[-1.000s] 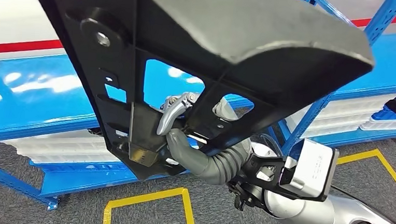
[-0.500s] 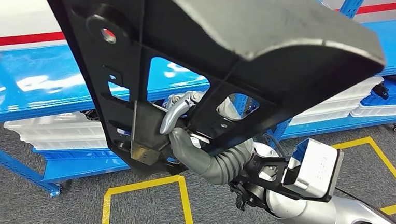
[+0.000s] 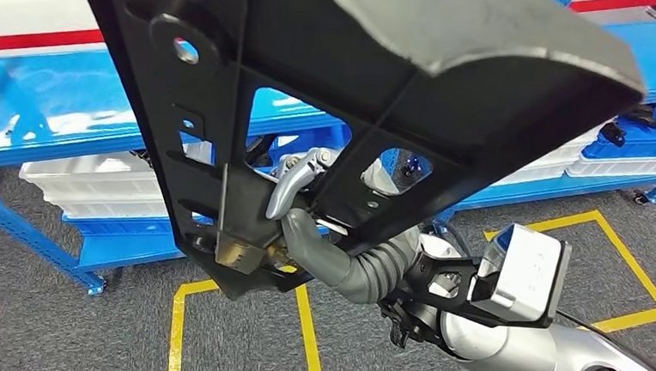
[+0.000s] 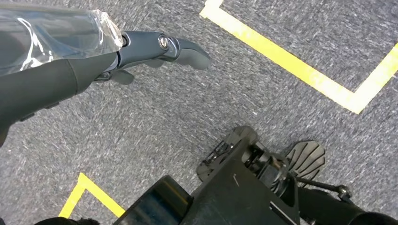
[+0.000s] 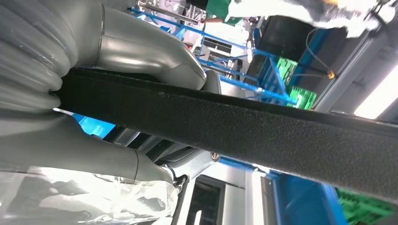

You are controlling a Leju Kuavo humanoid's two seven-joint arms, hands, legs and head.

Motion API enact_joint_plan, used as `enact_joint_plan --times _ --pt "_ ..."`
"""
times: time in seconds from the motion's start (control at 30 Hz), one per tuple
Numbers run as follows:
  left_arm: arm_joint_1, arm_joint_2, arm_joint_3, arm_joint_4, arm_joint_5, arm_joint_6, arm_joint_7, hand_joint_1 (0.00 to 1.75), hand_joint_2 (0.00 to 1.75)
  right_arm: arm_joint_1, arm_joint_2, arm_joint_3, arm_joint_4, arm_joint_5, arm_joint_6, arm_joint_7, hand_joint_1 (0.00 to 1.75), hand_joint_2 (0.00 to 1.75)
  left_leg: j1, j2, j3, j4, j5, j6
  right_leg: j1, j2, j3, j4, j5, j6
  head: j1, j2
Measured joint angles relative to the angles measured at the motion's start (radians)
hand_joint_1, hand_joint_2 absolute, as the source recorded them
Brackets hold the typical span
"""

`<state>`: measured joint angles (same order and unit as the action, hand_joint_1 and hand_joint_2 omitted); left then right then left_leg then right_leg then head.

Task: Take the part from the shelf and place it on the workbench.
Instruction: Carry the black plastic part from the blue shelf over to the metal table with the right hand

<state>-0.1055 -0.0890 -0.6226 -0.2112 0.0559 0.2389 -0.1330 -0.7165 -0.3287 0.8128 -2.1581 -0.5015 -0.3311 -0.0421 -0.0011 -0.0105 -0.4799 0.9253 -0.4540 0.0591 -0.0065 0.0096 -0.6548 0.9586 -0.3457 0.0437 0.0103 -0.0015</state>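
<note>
Your right hand [image 3: 305,227] grips the black part [image 3: 331,82] by a lower strut, holding it high, close to the head camera | your left hand [image 4: 141,51] hangs over grey carpet, seemingly empty, fingers partly out of frame | blue shelf [image 3: 53,117] behind.

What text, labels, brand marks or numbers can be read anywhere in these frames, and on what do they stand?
None is readable.
Black part, held by the right hand: no marking shows.
White box at the right wrist: faint grey print, too blurred to read.
Blue shelf and white bins: no labels show.
</note>
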Motion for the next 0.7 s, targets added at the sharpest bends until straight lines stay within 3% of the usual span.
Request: enact_joint_plan --times 0.07,0.13,0.17,0.2,0.23,0.3,0.37,0.4,0.47,0.53,0.63,0.67,0.7 --pt "-0.001 -0.001 0.0 0.0 0.001 0.001 -0.003 0.0 1.75 0.0 0.0 -0.001 0.001 -0.002 0.0 -0.003 1.75 1.75 0.005 0.004 -0.021 -0.004 0.021 0.009 -0.003 -0.001 -0.035 0.086 -0.083 0.007 0.002 0.0" --pt "-0.002 -0.002 0.0 0.0 0.002 0.003 -0.006 0.0 1.75 0.001 0.0 -0.001 0.002 -0.005 0.0 -0.006 1.75 1.75 0.005 0.007 -0.045 -0.003 0.043 0.013 -0.006 -0.002 -0.074 0.226 -0.167 0.015 0.004 0.0" --pt "-0.002 -0.002 0.0 0.0 0.002 0.003 -0.007 0.0 1.75 0.002 -0.001 -0.001 0.002 -0.007 0.0 -0.008 1.75 1.75 0.006 0.009 -0.058 -0.003 0.053 0.012 -0.007 -0.002 -0.083 0.281 -0.177 0.019 0.004 0.0" --pt "-0.003 -0.002 0.0 0.0 0.002 0.003 -0.008 0.0 1.75 0.003 -0.001 -0.001 0.003 -0.01 0.0 -0.01 1.75 1.75 0.007 0.01 -0.07 -0.003 0.064 0.01 -0.01 -0.002 -0.078 0.307 -0.163 0.022 0.004 0.0" --pt "-0.004 -0.002 0.0 0.0 0.002 0.003 -0.008 0.0 1.75 0.004 -0.001 -0.001 0.003 -0.013 0.0 -0.013 1.75 1.75 0.008 0.011 -0.083 -0.001 0.073 0.006 -0.013 -0.002 -0.053 0.297 -0.137 0.026 0.004 0.0" --pt "-0.006 -0.002 0.0 0.0 0.002 0.004 -0.009 0.0 1.75 0.005 -0.001 -0.003 0.003 -0.023 0.004 -0.016 1.75 1.75 0.009 0.01 -0.104 0.005 0.088 -0.004 -0.019 -0.004 0.054 0.18 -0.106 0.032 0.006 0.0" --pt "-0.008 -0.003 0.0 0.0 0.003 0.005 -0.009 0.0 1.75 0.004 -0.001 -0.007 0.003 -0.039 0.014 -0.018 1.75 1.75 0.008 0.01 -0.119 0.019 0.097 -0.015 -0.021 -0.003 0.155 0.043 -0.13 0.027 0.008 0.0" --pt "-0.008 -0.003 0.0 0.0 0.003 0.006 -0.01 0.0 1.75 0.004 -0.001 -0.01 0.003 -0.049 0.019 -0.018 1.75 1.75 0.008 0.011 -0.125 0.024 0.101 -0.022 -0.019 -0.002 0.177 0.006 -0.144 0.02 0.009 0.0" --pt "-0.008 -0.003 0.0 0.0 0.005 0.006 -0.01 0.0 1.75 0.005 -0.002 -0.013 0.004 -0.063 0.026 -0.018 1.75 1.75 0.013 0.015 -0.132 0.031 0.107 -0.035 -0.017 0.001 0.174 -0.006 -0.148 0.001 0.01 0.0" --pt "-0.008 -0.003 0.0 0.0 0.007 0.007 -0.01 0.0 1.75 0.006 -0.003 -0.014 0.004 -0.07 0.03 -0.018 1.75 1.75 0.018 0.014 -0.151 0.073 0.075 -0.045 -0.017 0.006 0.169 -0.006 -0.137 -0.015 0.01 0.0" --pt "-0.01 -0.003 0.0 0.0 0.01 0.008 -0.012 0.0 1.75 0.006 -0.003 -0.015 0.005 -0.076 0.032 -0.017 1.75 1.75 0.02 0.011 -0.227 0.267 -0.03 -0.056 -0.017 0.017 0.155 -0.005 -0.123 -0.025 0.009 0.0" --pt "-0.011 -0.003 0.0 0.0 0.011 0.009 -0.012 0.0 1.75 0.007 -0.003 -0.015 0.006 -0.077 0.032 -0.017 1.75 1.75 0.02 0.01 -0.243 0.318 -0.047 -0.057 -0.016 0.023 0.151 -0.005 -0.12 -0.025 0.009 0.0" --pt "-0.011 -0.003 0.0 0.0 0.013 0.009 -0.012 0.0 1.75 0.008 -0.003 -0.015 0.006 -0.08 0.032 -0.017 1.75 1.75 0.02 0.01 -0.243 0.333 -0.045 -0.057 -0.016 0.031 0.147 -0.005 -0.117 -0.024 0.009 0.0"
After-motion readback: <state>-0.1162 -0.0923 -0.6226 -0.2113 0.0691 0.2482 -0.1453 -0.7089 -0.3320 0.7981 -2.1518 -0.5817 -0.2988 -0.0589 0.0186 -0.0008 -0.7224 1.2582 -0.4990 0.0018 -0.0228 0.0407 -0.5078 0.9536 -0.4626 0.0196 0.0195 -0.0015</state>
